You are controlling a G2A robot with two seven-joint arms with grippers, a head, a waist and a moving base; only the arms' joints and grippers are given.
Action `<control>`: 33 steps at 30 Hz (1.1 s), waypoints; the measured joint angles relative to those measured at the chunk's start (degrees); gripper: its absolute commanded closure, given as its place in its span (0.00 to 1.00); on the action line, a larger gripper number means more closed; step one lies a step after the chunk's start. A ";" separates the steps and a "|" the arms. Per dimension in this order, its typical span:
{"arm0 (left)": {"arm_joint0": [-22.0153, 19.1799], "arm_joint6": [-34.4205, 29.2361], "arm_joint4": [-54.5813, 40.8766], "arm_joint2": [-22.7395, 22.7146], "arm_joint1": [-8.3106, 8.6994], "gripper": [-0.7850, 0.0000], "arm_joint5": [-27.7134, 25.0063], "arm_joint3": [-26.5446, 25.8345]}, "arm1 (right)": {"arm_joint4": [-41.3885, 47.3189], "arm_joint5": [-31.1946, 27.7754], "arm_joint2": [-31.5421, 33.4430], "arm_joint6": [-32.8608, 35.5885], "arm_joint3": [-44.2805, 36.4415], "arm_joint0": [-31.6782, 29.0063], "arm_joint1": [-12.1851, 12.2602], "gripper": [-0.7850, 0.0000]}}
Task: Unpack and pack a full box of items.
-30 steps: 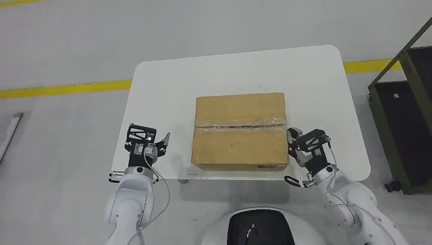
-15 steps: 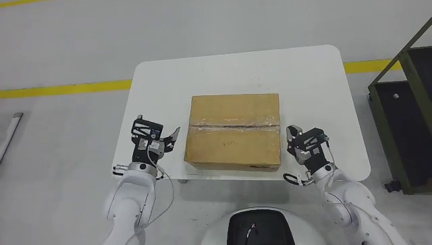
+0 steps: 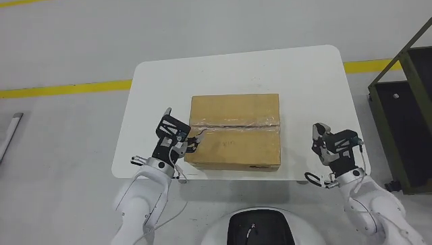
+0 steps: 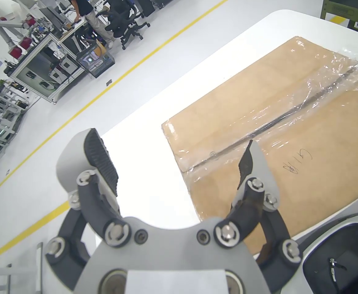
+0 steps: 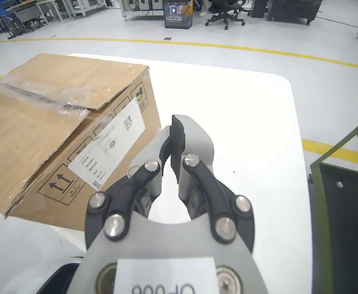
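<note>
White table carries a taped box at its centre, flaps closed. Left gripper stands at the box's near left corner, jaws apart. Right gripper sits clear of the box's right side, jaws together.

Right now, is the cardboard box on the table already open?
No, the cardboard box is closed, its top flat, with wrinkled clear tape along the middle seam.

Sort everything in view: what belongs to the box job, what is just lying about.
Job: cardboard box, closed; clear tape on its seam; left pincer, open at the box's edge; right pincer, shut, beside the box.
Lying about: green metal cart beside the table; yellow floor line.
</note>
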 measured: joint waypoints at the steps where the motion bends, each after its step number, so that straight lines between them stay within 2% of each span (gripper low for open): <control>1: 0.00 0.00 0.00 0.00 0.00 0.00 0.00 0.00 | 0.19 0.05 0.28 -0.15 -0.45 -0.42 0.02 1.00; 7: 0.29 1.25 0.47 0.95 0.05 0.00 -0.72 0.01 | 0.96 -0.10 1.50 -0.82 -2.20 -2.25 0.16 1.00; 10: -0.82 2.76 1.77 4.58 0.05 0.00 -4.12 -0.27 | 0.87 -0.10 1.95 -1.00 -2.50 -2.68 0.22 1.00; 14: -4.74 2.53 4.81 11.76 -0.23 0.00 -9.01 1.27 | 0.91 -0.15 2.83 -1.48 -2.90 -3.53 0.32 1.00; 20: -10.84 -1.02 7.84 20.34 -1.17 0.00 -10.78 5.87 | 1.35 -0.14 4.10 -2.36 -2.97 -5.07 0.43 1.00; 23: -13.39 -2.47 8.49 23.17 -1.74 0.00 -9.91 8.33 | 1.75 -0.05 4.61 -2.62 -3.13 -5.59 0.46 1.00; 25: -14.53 -3.30 8.90 24.20 -1.96 0.00 -9.53 9.50 | 2.04 0.03 4.86 -2.72 -3.24 -5.81 0.48 1.00; 33: -14.54 -3.35 9.04 24.22 -1.96 0.00 -9.56 9.52 | 2.82 0.33 5.17 -2.81 -3.25 -5.95 0.49 1.00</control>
